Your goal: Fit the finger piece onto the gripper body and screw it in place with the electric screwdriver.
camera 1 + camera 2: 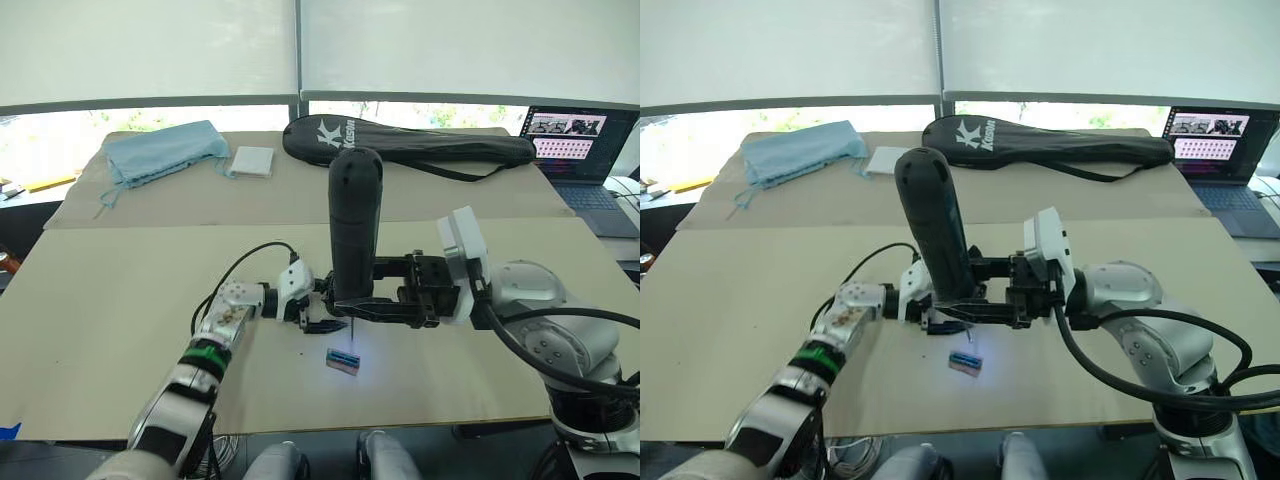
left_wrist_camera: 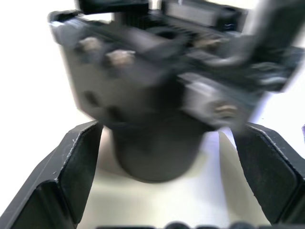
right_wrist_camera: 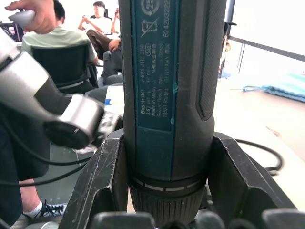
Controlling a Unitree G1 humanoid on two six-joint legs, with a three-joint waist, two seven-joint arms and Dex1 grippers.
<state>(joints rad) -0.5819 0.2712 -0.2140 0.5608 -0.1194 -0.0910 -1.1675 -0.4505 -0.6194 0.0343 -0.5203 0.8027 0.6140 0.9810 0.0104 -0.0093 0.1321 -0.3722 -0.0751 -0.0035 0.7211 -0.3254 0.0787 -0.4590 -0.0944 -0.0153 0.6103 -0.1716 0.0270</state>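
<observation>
Counter [image 1: 120, 330] nearest you is carrying a small blue-topped block [image 1: 343, 361], lying just in front of the tool tip. Just beyond it, your left gripper [image 1: 322, 312] is holding its fingers [image 2: 71, 176] open around the gripper body [image 2: 157, 105] by its round motor end, low over the counter. Your right gripper [image 1: 375, 298] is gripping the electric screwdriver [image 1: 353, 230] upright between its fingers [image 3: 102, 176], bit pointing down beside the gripper body, white light glowing at the tip. You cannot make out the finger piece. Farther back, a blue cloth [image 1: 160, 152], a white pad [image 1: 251, 161], a black racket bag [image 1: 410, 143] and a laptop [image 1: 585, 150] are lying.
</observation>
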